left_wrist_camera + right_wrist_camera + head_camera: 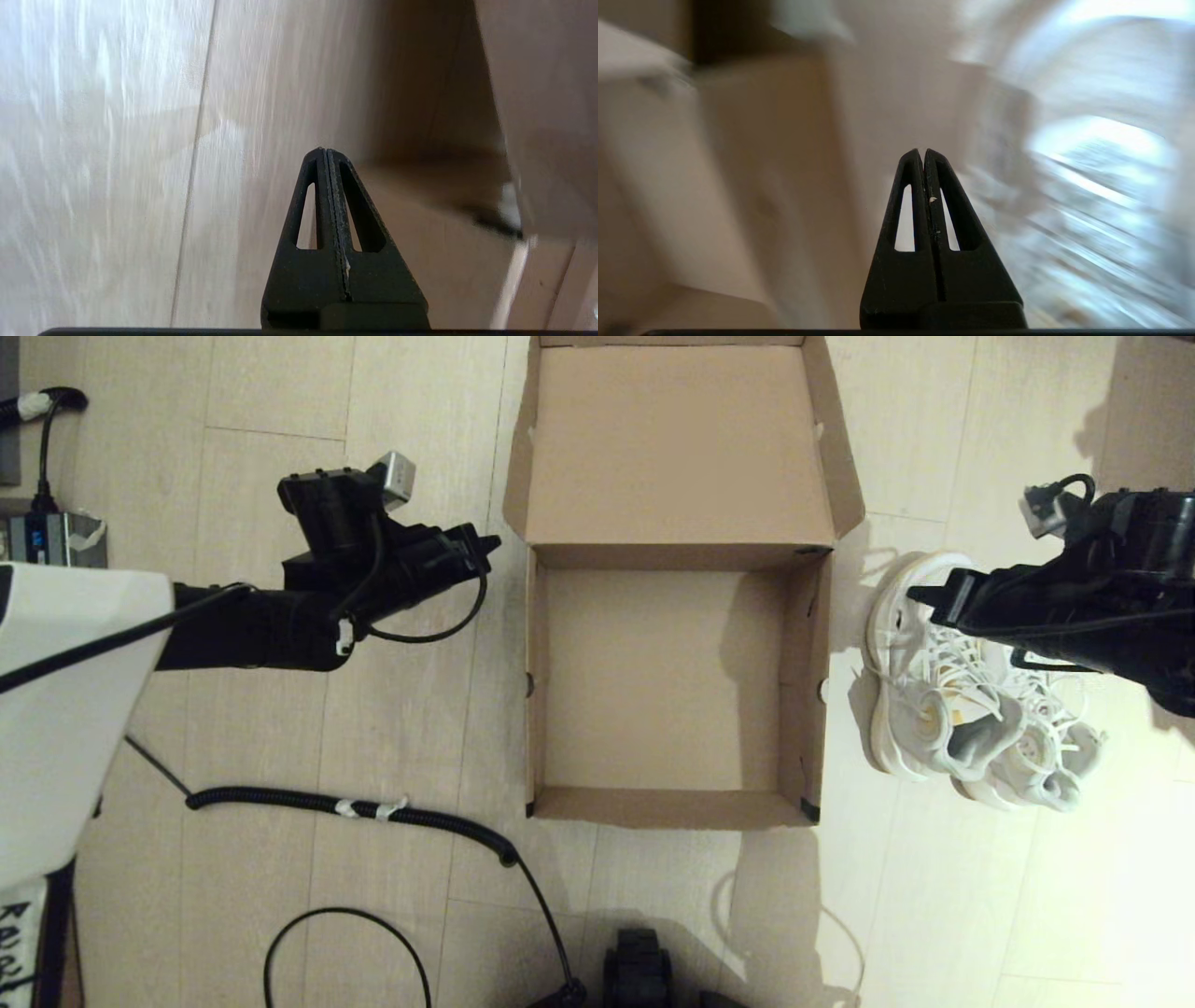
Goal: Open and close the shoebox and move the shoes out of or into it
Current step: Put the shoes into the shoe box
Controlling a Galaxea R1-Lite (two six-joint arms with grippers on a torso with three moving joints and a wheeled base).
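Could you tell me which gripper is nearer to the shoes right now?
The right gripper: it hangs shut directly over the shoes. The left gripper, also shut, is across the open shoebox.

Shoes right of shoebox

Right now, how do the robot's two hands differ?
The left hand hangs over bare floor beside the open shoebox; the right hand hangs above the shoes. The left points toward the shoebox's hinge corner, the right toward a shoe's toe. Both are black, shut and hold nothing.
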